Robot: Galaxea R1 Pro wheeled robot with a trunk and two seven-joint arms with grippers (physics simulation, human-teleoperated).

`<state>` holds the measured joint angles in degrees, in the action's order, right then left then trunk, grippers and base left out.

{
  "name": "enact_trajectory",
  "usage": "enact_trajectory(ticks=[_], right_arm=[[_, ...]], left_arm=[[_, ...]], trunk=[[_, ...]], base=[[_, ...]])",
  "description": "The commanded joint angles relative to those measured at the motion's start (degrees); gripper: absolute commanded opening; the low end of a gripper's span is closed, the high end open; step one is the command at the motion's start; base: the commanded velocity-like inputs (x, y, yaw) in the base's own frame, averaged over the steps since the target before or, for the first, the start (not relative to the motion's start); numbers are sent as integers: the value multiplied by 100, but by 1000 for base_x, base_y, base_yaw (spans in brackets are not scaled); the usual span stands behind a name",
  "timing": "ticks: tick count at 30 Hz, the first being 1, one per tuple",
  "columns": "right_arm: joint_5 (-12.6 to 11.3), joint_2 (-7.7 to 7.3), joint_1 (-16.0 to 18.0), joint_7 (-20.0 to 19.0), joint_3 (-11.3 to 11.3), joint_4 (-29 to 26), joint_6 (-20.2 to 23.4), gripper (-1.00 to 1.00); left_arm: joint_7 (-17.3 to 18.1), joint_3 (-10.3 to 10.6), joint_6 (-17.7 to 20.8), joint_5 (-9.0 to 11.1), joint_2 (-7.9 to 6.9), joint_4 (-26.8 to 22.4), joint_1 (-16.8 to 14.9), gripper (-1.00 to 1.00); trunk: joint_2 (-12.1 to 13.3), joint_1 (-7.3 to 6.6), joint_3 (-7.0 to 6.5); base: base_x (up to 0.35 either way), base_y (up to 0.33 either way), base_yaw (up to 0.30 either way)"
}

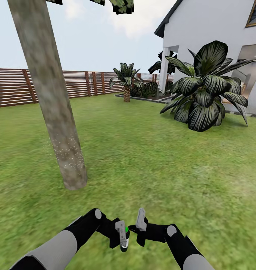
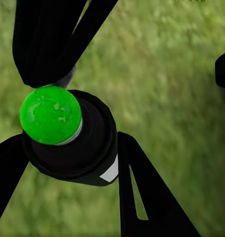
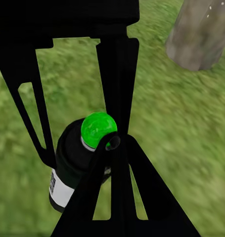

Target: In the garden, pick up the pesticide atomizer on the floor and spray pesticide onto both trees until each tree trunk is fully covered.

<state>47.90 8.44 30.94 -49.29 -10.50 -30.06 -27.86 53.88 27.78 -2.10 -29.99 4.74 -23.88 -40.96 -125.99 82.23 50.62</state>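
The pesticide atomizer, a small black bottle with a bright green cap, hangs low in front of me over the grass floor. My left gripper is shut on it, one finger on each side of the bottle's body. My right gripper is just to its right, shut and empty, with its tips close to the atomizer. One tree trunk, thick, pale and mottled, leans up at the left, with pale specks on its lower part. Its base stands in the grass.
A big dark-leaved palm stands at the right before the white house. A smaller palm grows in front of a bed farther back. The brown slat fence closes off the lawn behind the trunk.
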Motion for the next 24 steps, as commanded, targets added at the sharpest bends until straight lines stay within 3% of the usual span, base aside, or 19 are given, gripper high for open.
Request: enact_trajectory(ticks=[1,4,8,24], right_arm=[[0,0,0,-1,-1,0,0,-100],[0,0,0,2,-3,0,0,-100],[0,0,0,0,0,0,0,-100],[0,0,0,-1,0,0,0,-100]], left_arm=[[0,-1,0,6,0,-2,0,-100],[0,-7,-2,30,1,-3,0,-100],[8,7,-17,246,1,-3,0,-100],[-14,12,-25,235,-49,77,13,-100]], trunk=[[0,0,0],[0,0,0],[0,0,0],[0,0,0]], base=[[0,0,0],[0,0,0],[0,0,0],[0,0,0]])
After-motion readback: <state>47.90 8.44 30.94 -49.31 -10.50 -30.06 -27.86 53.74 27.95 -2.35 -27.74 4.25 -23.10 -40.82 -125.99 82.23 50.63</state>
